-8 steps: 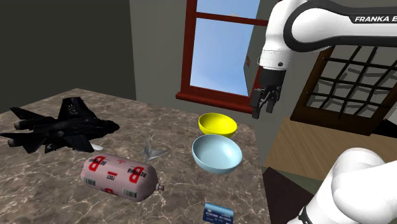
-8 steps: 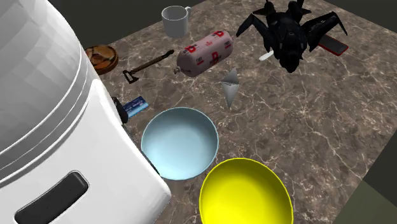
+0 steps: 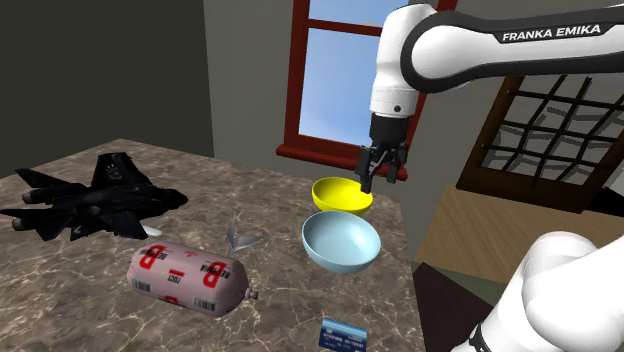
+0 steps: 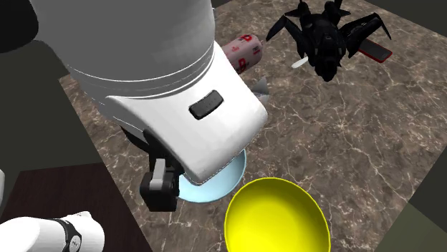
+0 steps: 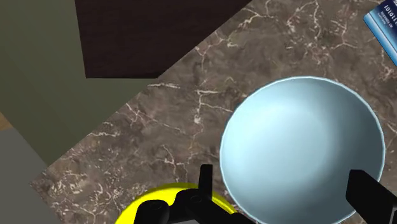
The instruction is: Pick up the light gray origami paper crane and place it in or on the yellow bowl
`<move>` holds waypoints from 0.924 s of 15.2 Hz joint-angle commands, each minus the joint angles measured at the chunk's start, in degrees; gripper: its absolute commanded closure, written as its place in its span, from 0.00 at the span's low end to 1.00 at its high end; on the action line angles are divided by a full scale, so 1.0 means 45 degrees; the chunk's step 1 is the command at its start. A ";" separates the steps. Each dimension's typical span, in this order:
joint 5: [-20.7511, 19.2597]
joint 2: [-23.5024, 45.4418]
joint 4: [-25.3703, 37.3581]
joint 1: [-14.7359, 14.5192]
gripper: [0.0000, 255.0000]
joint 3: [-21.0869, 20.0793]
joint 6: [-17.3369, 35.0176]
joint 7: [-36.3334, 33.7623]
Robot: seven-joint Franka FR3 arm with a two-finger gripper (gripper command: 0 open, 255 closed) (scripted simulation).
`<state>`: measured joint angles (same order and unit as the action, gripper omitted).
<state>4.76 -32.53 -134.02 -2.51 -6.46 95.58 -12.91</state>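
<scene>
The light grey paper crane lies on the marble table between a pink sausage pack and a light blue bowl; the arm half hides the crane in the second exterior view. The yellow bowl stands empty near the table's far edge, close to the window. My gripper hangs open high above the blue bowl, well away from the crane. In the wrist view the gripper holds nothing, with the yellow bowl beside one finger and the blue bowl under the fingers.
A light blue bowl sits just in front of the yellow one. A pink sausage pack, a black toy jet and a blue card also lie on the table. The table edge drops off beside the bowls.
The arm has swung toward the shoulder view's left, carrying the gripper from beyond the table edge to above the blue bowl. In the second exterior view the arm now covers more of the table.
</scene>
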 commanded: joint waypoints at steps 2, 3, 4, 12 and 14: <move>0.0175 0.1290 0.0640 -0.0145 0.00 -0.0605 0.0664 -0.0758; 0.0199 0.1721 0.0884 -0.0184 0.00 -0.0796 0.0852 -0.1007; 0.0209 0.2159 0.1145 -0.0217 0.00 -0.0986 0.1030 -0.1256; -0.0306 0.5903 0.3812 -0.0544 0.00 -0.2261 0.2023 -0.3359; -0.0586 0.6903 0.4650 -0.0679 0.00 -0.2493 0.2129 -0.3903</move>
<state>2.71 -3.71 -115.17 -5.24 -17.09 105.10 -29.10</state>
